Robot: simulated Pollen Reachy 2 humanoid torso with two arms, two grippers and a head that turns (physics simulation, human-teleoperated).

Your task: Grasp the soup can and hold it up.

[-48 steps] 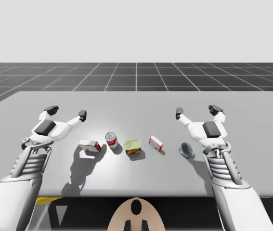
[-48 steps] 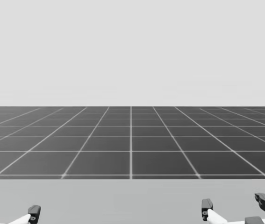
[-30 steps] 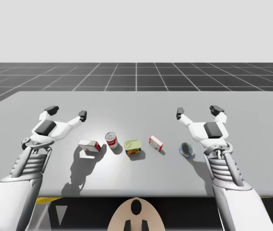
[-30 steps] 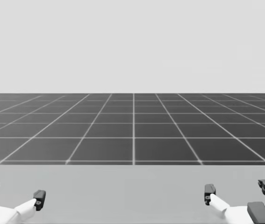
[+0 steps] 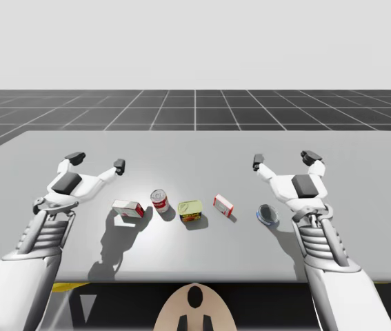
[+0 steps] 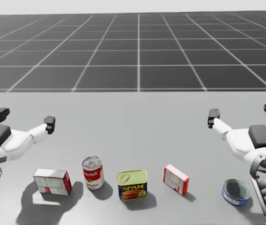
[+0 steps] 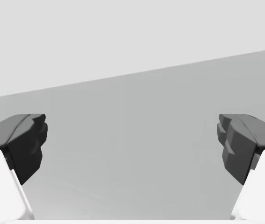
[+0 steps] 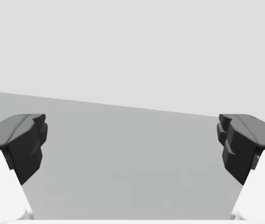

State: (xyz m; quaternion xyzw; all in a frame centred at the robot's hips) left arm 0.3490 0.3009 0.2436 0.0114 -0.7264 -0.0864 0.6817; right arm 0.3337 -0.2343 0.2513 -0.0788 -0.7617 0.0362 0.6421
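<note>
left claw (image 7: pixel 132 142) edge-cropped, right claw (image 8: pixel 132 142) too

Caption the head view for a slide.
Left end effector and right end effector, both open, hover over the table; soup can stands upright, untouched.

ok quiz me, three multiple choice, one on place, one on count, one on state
1. The soup can stands between: A) the larger red-and-white box and the yellow-green squat can; B) two blue cans; C) claw fingers.
2. Cans and boxes on the table: A) three; B) five; C) seven.
3. My left claw is: A) shut on the soup can; B) shut on a box; C) open.
A, its row neighbours; B, three cans, two boxes; C, it gapes over bare table.
</note>
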